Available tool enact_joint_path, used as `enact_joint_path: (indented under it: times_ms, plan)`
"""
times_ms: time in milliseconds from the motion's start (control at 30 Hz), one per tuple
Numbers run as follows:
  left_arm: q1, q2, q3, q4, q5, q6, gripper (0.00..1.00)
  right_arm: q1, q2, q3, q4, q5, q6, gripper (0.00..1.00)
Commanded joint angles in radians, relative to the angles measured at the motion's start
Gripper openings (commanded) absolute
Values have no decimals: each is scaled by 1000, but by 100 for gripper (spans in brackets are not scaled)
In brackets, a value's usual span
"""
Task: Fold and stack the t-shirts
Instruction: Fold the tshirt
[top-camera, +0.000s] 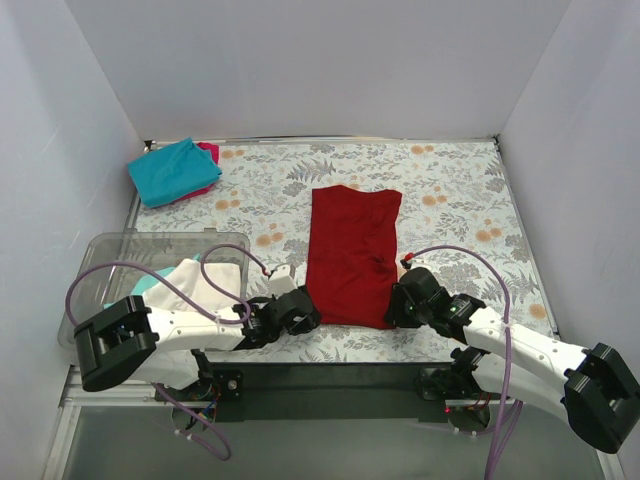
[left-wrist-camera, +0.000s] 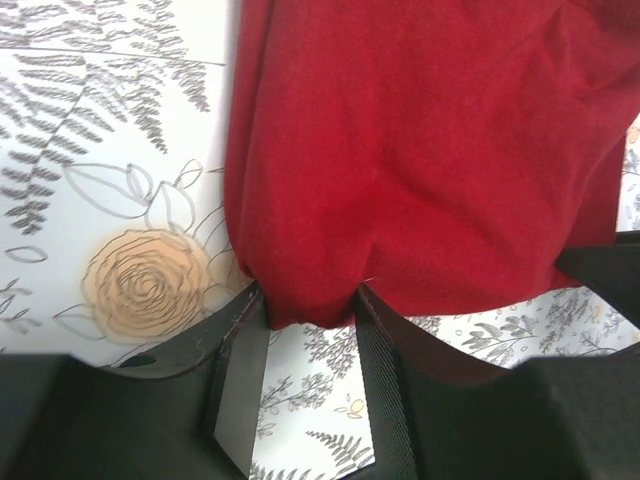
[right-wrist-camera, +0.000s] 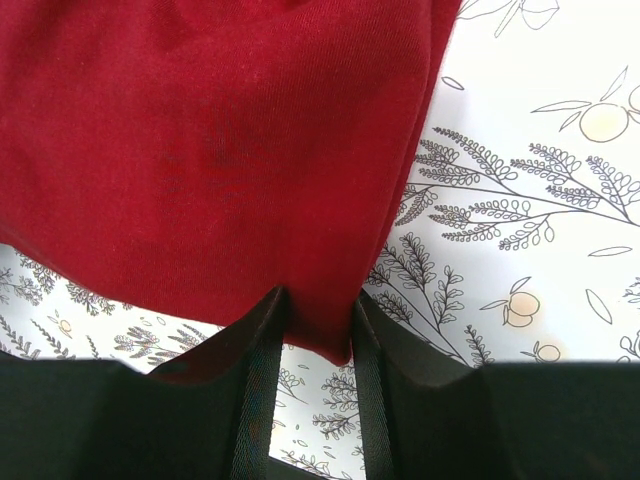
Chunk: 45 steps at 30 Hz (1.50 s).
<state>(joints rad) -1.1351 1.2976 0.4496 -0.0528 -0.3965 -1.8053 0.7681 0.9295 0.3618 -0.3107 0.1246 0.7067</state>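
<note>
A large dark red t-shirt (top-camera: 350, 250) lies folded into a long strip in the middle of the table. My left gripper (top-camera: 300, 312) is at its near left corner, and my right gripper (top-camera: 398, 305) is at its near right corner. In the left wrist view the red cloth (left-wrist-camera: 420, 150) is bunched between my gripper's (left-wrist-camera: 312, 300) fingers. In the right wrist view the shirt's corner (right-wrist-camera: 220, 150) sits pinched in my gripper (right-wrist-camera: 318, 310). A teal t-shirt (top-camera: 172, 170) lies folded on a magenta-pink one (top-camera: 208, 152) at the far left. A white t-shirt (top-camera: 197, 280) lies in the bin.
A clear plastic bin (top-camera: 160, 237) stands at the near left, beside my left arm. White walls close off the table on the left, back and right. The floral tablecloth (top-camera: 450, 200) shows to the right of the red shirt.
</note>
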Motion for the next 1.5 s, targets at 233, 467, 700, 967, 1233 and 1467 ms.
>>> enact_joint_path:
  times_ms: [233,467,700,967,1233,1467]
  plan:
    - [-8,-20,-31,-323,-77,-46,42,8,26,-9,-16,-3,-3,27]
    - [-8,22,-28,-338,-102,-75,45,13,15,-12,-22,0,2,27]
    - [-8,28,-40,-329,-99,-75,27,17,8,-14,-25,3,7,26]
    - [-9,22,-43,-294,-73,-34,0,31,2,-14,-22,1,5,1]
    - [-55,34,-13,-165,-27,89,0,36,-9,3,-50,9,-19,1]
    - [-11,65,135,-108,-35,201,0,36,34,143,-60,99,-88,1]
